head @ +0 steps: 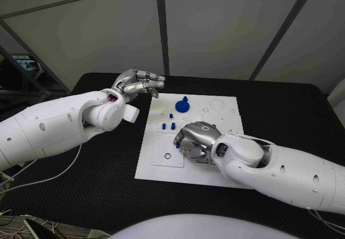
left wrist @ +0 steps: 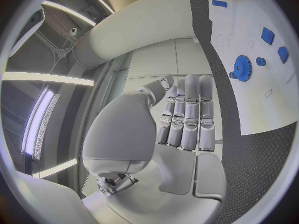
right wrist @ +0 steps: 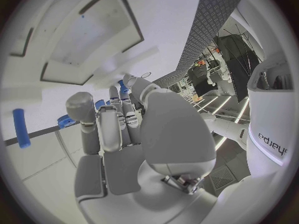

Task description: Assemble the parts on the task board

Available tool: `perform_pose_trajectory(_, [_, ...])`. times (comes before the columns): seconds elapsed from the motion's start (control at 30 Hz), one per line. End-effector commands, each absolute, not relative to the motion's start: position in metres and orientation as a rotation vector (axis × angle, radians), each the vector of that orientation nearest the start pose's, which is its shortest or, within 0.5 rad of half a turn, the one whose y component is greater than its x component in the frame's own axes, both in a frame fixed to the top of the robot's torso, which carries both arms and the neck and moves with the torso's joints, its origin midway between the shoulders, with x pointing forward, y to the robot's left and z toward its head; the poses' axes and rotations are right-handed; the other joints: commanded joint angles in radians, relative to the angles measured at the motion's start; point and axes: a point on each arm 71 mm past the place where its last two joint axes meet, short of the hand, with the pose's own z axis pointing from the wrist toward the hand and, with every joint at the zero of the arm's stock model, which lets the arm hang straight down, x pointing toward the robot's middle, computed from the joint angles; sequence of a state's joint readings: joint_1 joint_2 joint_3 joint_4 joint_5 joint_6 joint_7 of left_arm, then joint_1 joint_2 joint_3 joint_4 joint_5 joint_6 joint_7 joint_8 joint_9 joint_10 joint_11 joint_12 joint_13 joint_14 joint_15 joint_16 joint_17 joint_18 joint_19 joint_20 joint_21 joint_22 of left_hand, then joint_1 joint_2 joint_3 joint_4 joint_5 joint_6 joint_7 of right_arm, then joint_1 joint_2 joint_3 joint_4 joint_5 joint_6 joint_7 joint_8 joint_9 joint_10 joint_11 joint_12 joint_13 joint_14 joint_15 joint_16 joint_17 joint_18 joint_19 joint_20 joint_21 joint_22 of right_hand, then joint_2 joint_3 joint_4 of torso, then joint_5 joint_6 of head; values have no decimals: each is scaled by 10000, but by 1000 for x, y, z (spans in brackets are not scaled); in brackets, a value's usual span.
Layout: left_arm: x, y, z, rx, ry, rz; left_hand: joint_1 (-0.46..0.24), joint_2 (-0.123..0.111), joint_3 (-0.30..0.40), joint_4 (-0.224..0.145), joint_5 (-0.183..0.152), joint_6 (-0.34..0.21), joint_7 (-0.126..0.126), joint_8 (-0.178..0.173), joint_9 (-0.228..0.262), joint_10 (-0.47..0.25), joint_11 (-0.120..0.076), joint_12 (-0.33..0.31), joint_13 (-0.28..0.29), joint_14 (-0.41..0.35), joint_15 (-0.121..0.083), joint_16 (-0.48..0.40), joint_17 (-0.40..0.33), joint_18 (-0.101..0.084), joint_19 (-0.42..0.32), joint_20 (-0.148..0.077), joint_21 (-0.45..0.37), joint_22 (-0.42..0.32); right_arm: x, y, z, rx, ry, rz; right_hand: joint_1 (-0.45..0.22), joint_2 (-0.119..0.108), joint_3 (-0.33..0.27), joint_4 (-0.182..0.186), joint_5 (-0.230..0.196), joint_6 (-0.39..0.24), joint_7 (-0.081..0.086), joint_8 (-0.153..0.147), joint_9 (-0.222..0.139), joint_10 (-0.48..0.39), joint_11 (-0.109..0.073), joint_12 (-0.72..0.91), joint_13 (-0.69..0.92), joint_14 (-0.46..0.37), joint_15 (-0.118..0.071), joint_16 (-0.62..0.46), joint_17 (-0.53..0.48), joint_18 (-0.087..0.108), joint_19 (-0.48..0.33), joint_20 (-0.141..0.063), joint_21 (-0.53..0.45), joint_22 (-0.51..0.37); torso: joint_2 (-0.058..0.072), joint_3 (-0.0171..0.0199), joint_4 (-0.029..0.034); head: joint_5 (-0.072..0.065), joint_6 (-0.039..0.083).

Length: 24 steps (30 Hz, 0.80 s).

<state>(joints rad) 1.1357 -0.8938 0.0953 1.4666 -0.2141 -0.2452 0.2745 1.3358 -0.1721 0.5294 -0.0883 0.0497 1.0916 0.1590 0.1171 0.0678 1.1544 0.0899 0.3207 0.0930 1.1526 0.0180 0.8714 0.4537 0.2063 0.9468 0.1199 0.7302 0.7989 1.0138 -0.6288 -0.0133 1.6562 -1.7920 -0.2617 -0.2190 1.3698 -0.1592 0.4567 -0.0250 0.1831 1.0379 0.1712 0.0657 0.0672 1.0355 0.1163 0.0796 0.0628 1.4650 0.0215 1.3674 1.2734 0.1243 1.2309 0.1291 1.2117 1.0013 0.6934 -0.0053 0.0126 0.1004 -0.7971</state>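
Note:
The white task board (head: 216, 172) lies in the middle of the black table. A blue gear (head: 183, 105) stands near its far edge, with small blue parts (head: 169, 125) just in front of it. My right hand (head: 194, 140) is low over the board's middle, fingers bent down. A small blue part (right wrist: 122, 86) lies on the board below its fingertips, not held. A blue peg (right wrist: 21, 128) and further blue parts (right wrist: 65, 120) lie on the board beyond its fingers. My left hand (head: 138, 82) hangs above the table off the board's far left corner and holds nothing. The left wrist view shows its fingers (left wrist: 187, 117) side by side and the gear (left wrist: 241, 67).
Round holes and recesses (head: 216, 105) mark the board's far right part, and a ring-shaped hole (head: 167, 156) sits near its left edge. Bare black table (head: 287, 114) surrounds the board. A white cable (head: 61, 172) runs over the table's left side.

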Motion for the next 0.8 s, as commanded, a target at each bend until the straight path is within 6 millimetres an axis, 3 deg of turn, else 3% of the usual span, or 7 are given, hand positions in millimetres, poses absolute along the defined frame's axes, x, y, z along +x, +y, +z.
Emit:
perform_pose_trajectory(0.03, [503,248,-167,-9890,14722,-14569,14,108,6,-62,25,9,37,-60,-10,-46,-11,-41,-9,-43,-4,-15,-13,-260,-26,25,-6,9,401,-61,-225,-4492,15802,8306,42,-87,-118,-23,-26,-149,-4,-24,-11,-154,9,76,23,442,64,-75,-60,8,-128,0,-108,-148,0,9,-7,-26,38])
perform_pose_trajectory(0.33, [503,248,-167,-9885,14791,-14607,12,106,3,-66,25,3,42,-64,-11,-55,-6,-43,-12,-57,-1,-18,-17,-261,-36,27,-9,13,395,-84,-210,-3898,15151,8513,65,-66,-193,-20,-18,-228,-47,-8,-3,-165,-10,229,50,413,59,-143,-166,23,-149,9,-166,-216,-12,7,-33,-122,134])
perform_pose_trajectory(0.5, [503,248,-168,-9883,14821,-14623,12,106,3,-68,26,2,43,-64,-11,-57,-5,-44,-13,-64,1,-21,-19,-262,-41,28,-11,14,402,-103,-193,-3282,15112,8312,59,-39,-232,11,-17,-210,-114,16,11,-71,-53,396,67,412,25,-148,-184,25,-131,-10,-179,-225,-10,7,-36,-236,230])
perform_pose_trajectory(0.63, [503,249,-168,-9890,14859,-14623,12,106,3,-68,26,2,43,-64,-11,-57,-5,-44,-13,-64,1,-21,-19,-262,-41,28,-11,14,415,-131,-179,-2890,15508,7618,30,-44,-272,53,-27,-201,-149,24,17,50,-96,572,71,415,-10,-148,-199,22,-106,-40,-187,-228,-4,12,-62,-349,314])
perform_pose_trajectory(0.8, [503,248,-168,-9878,14890,-14660,13,108,3,-69,25,2,43,-65,-11,-58,-4,-43,-13,-71,3,-23,-22,-263,-46,29,-12,15,424,-151,-175,-2936,15823,6849,-26,-124,-361,88,-58,-213,-199,21,17,-7,-104,613,50,411,-18,-160,-223,25,-118,-52,-221,-267,0,14,-74,-391,342])
